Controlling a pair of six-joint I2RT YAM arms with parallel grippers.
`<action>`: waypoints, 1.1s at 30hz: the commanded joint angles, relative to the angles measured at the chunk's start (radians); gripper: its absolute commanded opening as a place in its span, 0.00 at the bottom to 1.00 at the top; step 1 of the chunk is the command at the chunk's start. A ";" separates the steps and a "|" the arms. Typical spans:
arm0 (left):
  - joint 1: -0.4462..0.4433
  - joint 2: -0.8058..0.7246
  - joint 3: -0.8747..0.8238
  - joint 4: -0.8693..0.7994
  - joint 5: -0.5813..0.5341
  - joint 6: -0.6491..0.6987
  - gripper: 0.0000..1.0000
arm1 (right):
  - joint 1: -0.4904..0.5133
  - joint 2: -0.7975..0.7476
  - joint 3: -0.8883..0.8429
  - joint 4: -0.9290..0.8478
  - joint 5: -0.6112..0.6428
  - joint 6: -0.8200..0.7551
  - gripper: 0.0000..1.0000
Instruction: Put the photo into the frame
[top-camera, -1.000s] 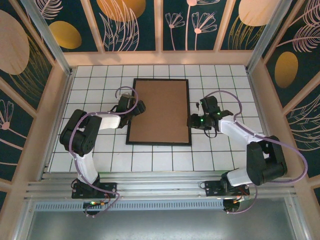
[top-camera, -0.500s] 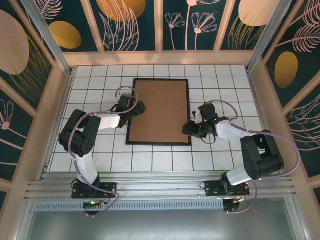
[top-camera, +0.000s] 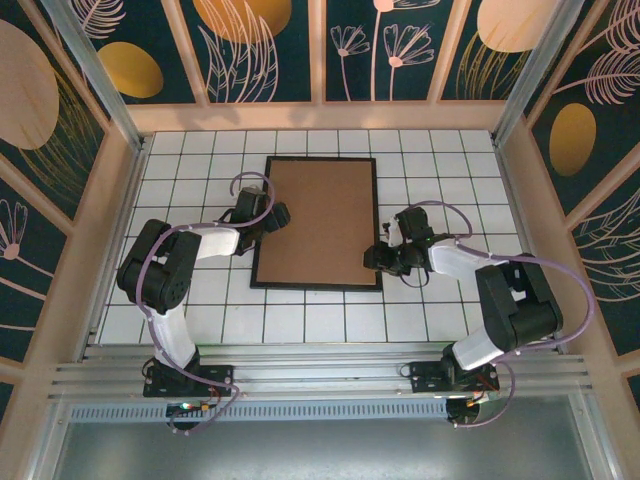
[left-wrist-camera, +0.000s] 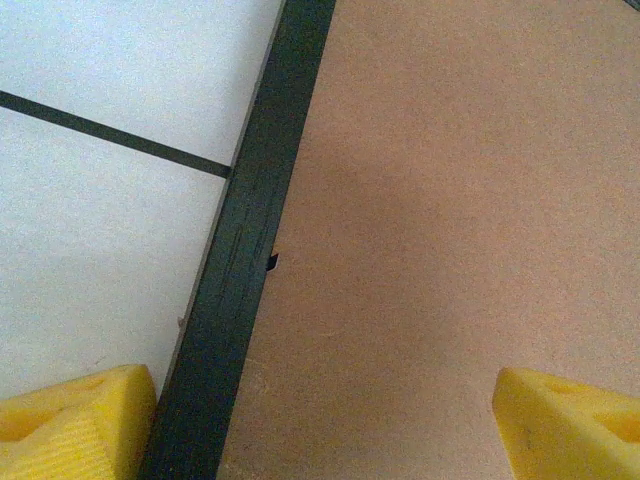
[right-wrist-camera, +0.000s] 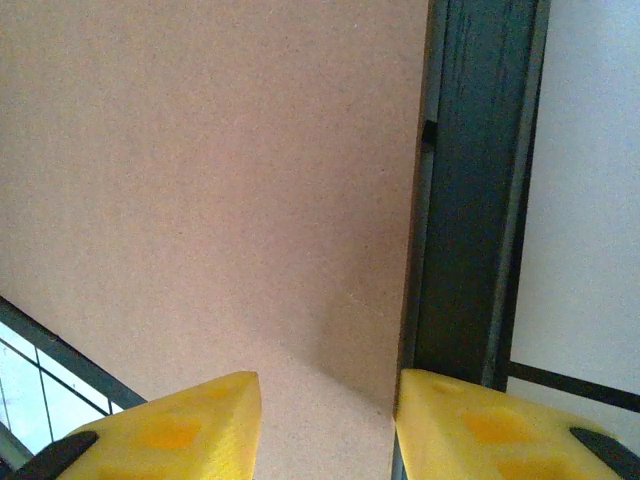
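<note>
Top external: frame (top-camera: 316, 288) lies flat mid-desk (top-camera: 300, 325), brown backing board (top-camera: 320, 220) up.
Left claw (top-camera: 272, 218) sits at the left rim, right claw (top-camera: 372, 258) at the right rim. Wrist views add that both claws' yellow fingers are parted, gripping nothing.

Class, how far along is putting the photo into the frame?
Done: the brown backing board lies inside the black frame. In hand: the left gripper and right gripper, both open, sit at its side rims. Left: whether the photo already lies under the board cannot be told.
</note>
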 joint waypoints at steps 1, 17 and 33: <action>-0.008 0.033 -0.040 -0.028 0.098 -0.035 0.87 | 0.037 0.046 0.008 0.074 -0.041 0.024 0.41; -0.035 0.050 -0.050 -0.019 0.074 -0.048 0.87 | -0.024 -0.094 -0.065 0.268 -0.272 0.136 0.38; -0.033 0.045 -0.035 -0.045 0.044 -0.040 0.88 | -0.084 -0.203 -0.164 0.450 -0.356 0.229 0.37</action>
